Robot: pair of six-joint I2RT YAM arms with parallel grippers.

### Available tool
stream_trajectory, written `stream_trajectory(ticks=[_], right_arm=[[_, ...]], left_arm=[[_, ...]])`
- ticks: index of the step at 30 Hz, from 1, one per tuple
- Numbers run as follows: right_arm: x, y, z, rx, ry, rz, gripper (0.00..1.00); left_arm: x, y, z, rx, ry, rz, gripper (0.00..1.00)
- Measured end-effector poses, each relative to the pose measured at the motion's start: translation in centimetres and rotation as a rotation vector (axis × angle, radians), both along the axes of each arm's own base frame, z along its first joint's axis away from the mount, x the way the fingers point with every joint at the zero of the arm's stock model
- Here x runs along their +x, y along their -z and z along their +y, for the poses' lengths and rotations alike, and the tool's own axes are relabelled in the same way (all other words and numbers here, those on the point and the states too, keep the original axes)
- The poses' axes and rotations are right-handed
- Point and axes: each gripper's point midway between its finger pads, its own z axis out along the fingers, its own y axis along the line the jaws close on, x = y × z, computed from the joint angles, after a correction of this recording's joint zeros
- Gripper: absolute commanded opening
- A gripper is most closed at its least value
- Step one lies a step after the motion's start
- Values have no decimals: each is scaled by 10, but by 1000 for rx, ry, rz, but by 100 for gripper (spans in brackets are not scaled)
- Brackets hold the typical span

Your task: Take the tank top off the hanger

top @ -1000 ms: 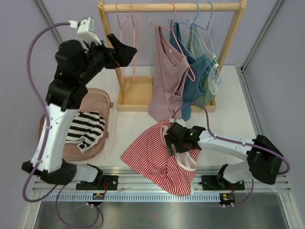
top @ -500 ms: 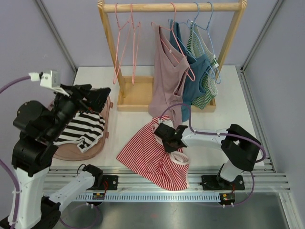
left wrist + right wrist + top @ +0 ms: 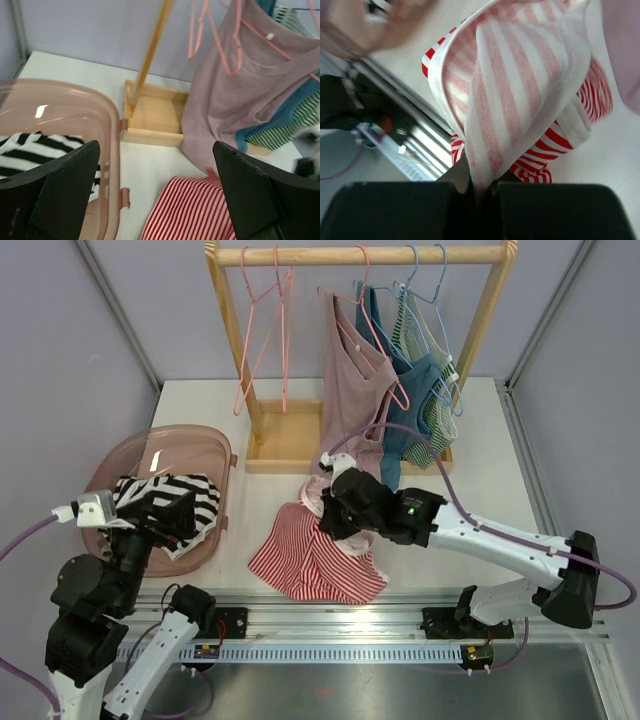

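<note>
Red-striped tank top (image 3: 315, 562) is lying free of the hangers (image 3: 262, 340), one fold pinched in the clamped jaws of the right gripper (image 3: 480, 186), the rest trailing beneath them. Left gripper (image 3: 157, 185) is gaping, empty. Removal seems done; only stowing is remaining.

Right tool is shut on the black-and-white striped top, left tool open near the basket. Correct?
Not quite. The right tool is shut on the red-and-white striped top, as the right wrist view shows. The left tool is open near the basket.
</note>
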Motion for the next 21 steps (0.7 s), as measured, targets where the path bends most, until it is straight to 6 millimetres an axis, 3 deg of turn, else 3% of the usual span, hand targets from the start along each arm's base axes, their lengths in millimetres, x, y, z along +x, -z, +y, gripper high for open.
stream_trajectory(ticks=[6, 12, 16, 21], right_arm=[[-2, -98, 25, 187, -124, -108, 0], [-6, -171, 54, 300, -257, -184, 0], [-2, -202, 81, 358, -331, -229, 0], [12, -209, 134, 396, -407, -241, 0]], left_arm=[[-8, 39, 27, -16, -131, 7, 99], [-13, 41, 39, -28, -184, 1, 99], [-25, 30, 45, -52, -188, -12, 99], [-52, -6, 55, -133, -185, -96, 99]])
